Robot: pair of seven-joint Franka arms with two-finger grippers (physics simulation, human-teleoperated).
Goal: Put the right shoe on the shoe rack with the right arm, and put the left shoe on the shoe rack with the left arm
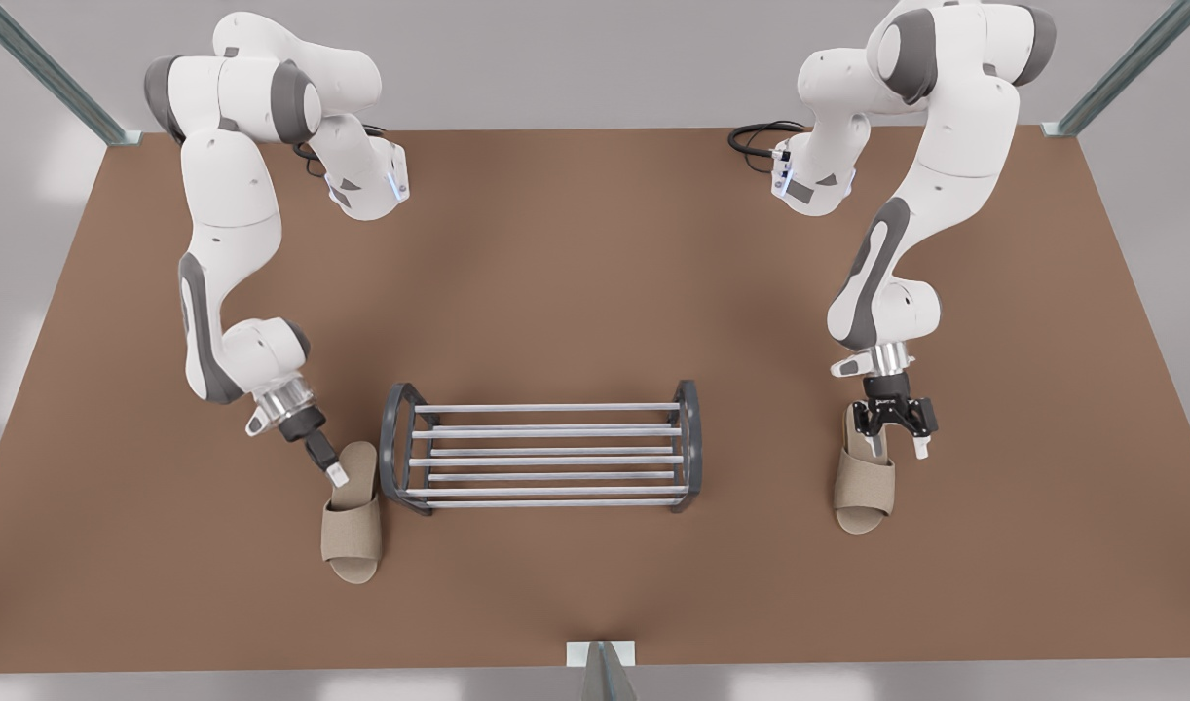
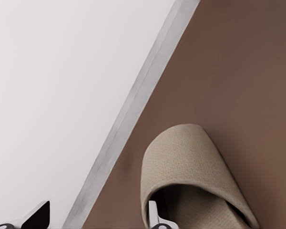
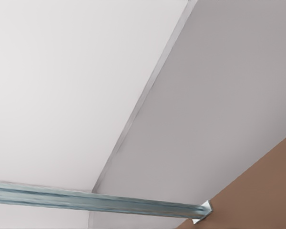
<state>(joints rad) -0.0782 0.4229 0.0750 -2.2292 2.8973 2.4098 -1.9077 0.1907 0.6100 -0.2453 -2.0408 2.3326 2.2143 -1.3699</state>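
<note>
Already low, the left gripper [image 1: 899,446] gapes wide astride the side wall of the beige woven left slipper [image 1: 863,492]. The right gripper [image 1: 334,472] touches the matching right slipper [image 1: 352,531] beside the silver-barred, dark-framed shoe rack [image 1: 546,461]; its opening cannot be told. Such thin edge holds risk slippers swinging, slipping free.

We see two beige woven-texture slippers [image 1: 353,531] [image 1: 862,484], silver rack bars [image 1: 548,453] between dark grey end frames [image 1: 397,443], plain brown table [image 1: 595,292], white arms [image 1: 227,224] with grey joints, black gripper [image 1: 895,435].
</note>
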